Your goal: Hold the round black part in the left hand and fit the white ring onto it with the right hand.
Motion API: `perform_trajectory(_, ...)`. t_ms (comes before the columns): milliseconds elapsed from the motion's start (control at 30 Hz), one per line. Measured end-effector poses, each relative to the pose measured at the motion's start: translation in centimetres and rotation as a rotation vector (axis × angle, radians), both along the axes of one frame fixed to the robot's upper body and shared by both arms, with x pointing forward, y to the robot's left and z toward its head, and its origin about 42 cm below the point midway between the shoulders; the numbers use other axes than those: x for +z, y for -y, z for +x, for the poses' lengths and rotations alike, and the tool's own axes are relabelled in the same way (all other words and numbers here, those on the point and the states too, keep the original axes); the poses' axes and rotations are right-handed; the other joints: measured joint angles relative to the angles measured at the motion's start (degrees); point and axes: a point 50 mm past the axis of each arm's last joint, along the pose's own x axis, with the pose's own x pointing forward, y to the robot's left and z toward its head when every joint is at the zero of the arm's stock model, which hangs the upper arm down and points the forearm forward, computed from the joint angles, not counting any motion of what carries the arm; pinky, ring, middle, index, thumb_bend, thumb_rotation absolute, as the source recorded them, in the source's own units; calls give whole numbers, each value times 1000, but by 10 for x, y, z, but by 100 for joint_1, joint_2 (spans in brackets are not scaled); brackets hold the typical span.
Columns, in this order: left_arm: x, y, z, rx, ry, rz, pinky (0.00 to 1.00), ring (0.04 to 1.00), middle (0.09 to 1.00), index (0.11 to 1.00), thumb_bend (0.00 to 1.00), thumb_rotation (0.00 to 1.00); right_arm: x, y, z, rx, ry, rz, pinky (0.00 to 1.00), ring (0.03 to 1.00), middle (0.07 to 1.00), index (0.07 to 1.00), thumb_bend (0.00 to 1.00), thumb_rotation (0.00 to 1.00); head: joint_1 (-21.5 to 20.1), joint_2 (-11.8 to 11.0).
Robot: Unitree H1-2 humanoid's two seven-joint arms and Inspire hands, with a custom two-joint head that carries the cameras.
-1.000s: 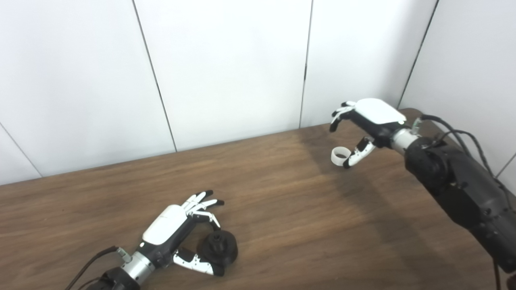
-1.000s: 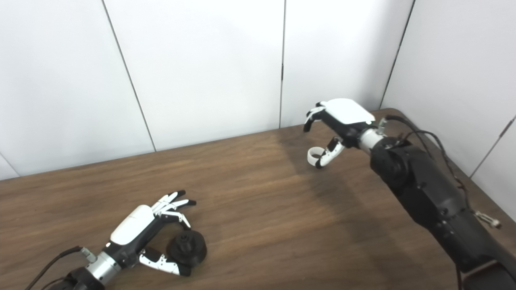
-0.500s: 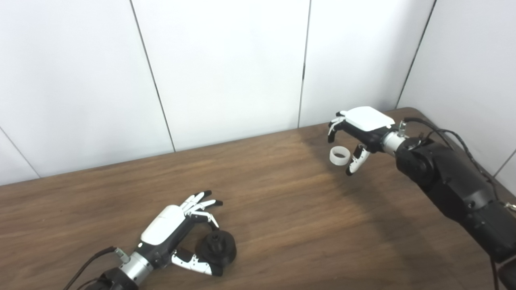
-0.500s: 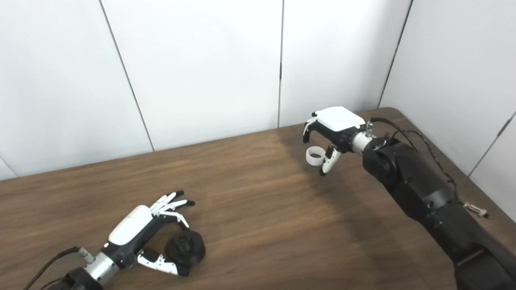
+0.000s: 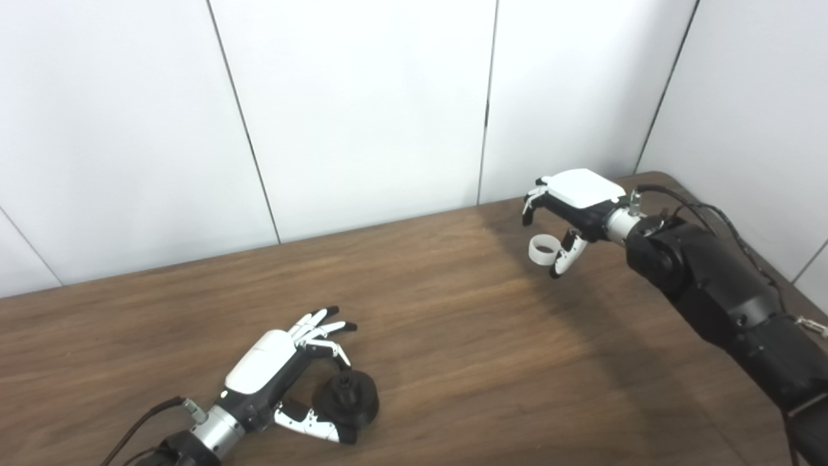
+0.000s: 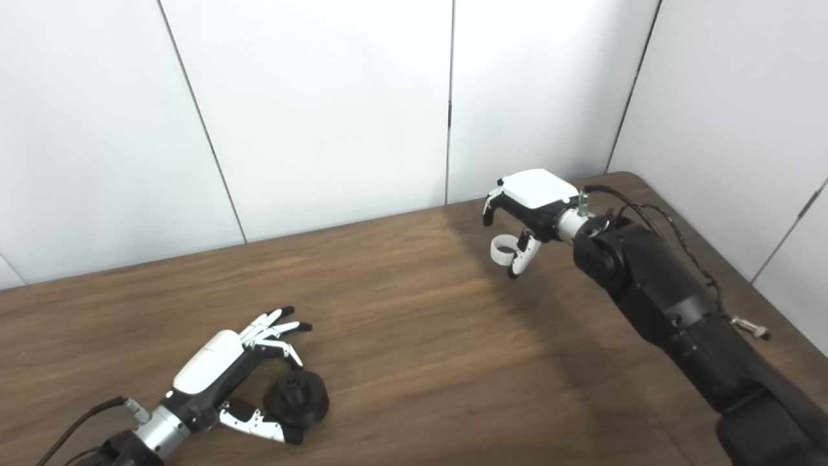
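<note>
The round black part (image 5: 347, 399) lies on the wooden table (image 5: 453, 336) at the front left. My left hand (image 5: 275, 372) rests beside it, open; its thumb lies along the part's near side and one finger curls over the far side. The white ring (image 5: 542, 250) lies on the table at the back right. My right hand (image 5: 572, 204) hovers over it, open. Its fingers curl above the ring's far side and its thumb hangs down right next to the ring; I cannot tell whether they touch. The same scene shows in the right eye view, with the ring (image 6: 501, 249) and the black part (image 6: 297, 401).
White wall panels (image 5: 362, 103) stand close behind the table's back edge and along its right side. The table's back right corner (image 5: 653, 176) is just behind my right hand. A cable (image 5: 145, 417) trails from my left wrist.
My right hand has dropped lower and moved a little left over the ring, with its thumb now beside it. My left hand, the black part and the ring have stayed in place.
</note>
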Motion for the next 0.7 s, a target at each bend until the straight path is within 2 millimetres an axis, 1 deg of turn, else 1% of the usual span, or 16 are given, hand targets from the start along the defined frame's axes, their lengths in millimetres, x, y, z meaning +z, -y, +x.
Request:
perform_trajectory(267, 0, 0, -1, -1, 1, -1, 1000, 1000, 876, 479, 525, 62, 16, -2, 10, -3, 7, -7, 934, 972, 877, 700, 851, 202, -26, -18)
perform_trajectory(400, 1, -1, -2, -3, 3, -2, 1000, 1000, 878, 479, 525, 62, 17, -3, 11, -7, -6, -10, 934, 971, 884, 700, 868, 194, -35, -9)
perform_trajectory(500, 1, -2, -3, -2, 4, -4, 1000, 1000, 877, 479, 525, 60, 18, -3, 13, -10, -24, -15, 941, 980, 892, 706, 877, 216, -44, 0)
perform_trajectory(700, 1, -4, -6, 5, 3, -6, 1000, 1000, 873, 480, 525, 59, 19, 0, 17, -29, -67, -30, 935, 991, 905, 707, 931, 236, -26, 61)
